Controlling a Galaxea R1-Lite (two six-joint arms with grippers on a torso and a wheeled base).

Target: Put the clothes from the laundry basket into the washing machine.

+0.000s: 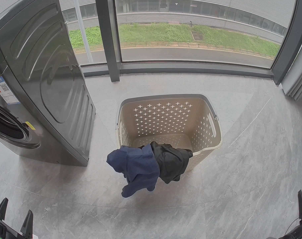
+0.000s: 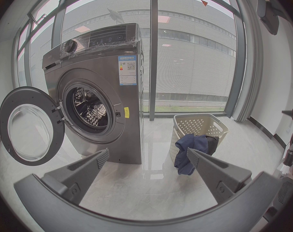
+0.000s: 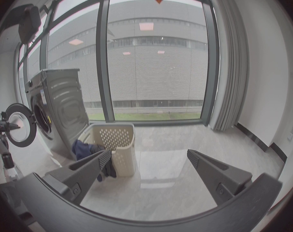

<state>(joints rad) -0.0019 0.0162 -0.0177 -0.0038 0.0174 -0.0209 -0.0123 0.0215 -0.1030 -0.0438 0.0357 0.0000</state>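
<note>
**Two open, empty grippers; two garments on the basket rim**

Left gripper (image 2: 147, 153) sits closest to its camera. Its two dark fingers are spread wide and there is nothing between them. Right gripper (image 3: 148, 152) matches it, with jaws wide apart and nothing held. Both hang low over the grey stone-look floor (image 1: 240, 183), well apart from the clothes.

One laundry basket (image 1: 164, 117) stands ahead of and between the two grippers. It is beige plastic with a grey rim, rows of star-shaped holes in its walls and a slot handle in one side.

Two garments hang over the basket rim nearest the grippers, touching each other:
- The blue garment (image 1: 137, 168) is dark navy and crumpled. It lies on the side toward the left gripper, and most of it hangs down the outside of the basket wall, ending in a loose tail.
- The black garment (image 1: 172, 163) is bunched and faintly shiny. It lies on the side toward the right gripper, straddling the rim.

One washing machine (image 1: 54, 77) stands ahead of the left gripper, on the robot's left, near the basket with a strip of floor between them. It is a dark grey front-loader with clear film over its control panel. Its one round door (image 2: 30, 126) is swung fully open, showing the steel drum (image 2: 88, 108).

Beyond the basket, a floor-to-ceiling window (image 1: 190, 24) faces both grippers, and a pale curtain (image 1: 300, 77) hangs on the right gripper's side.
</note>
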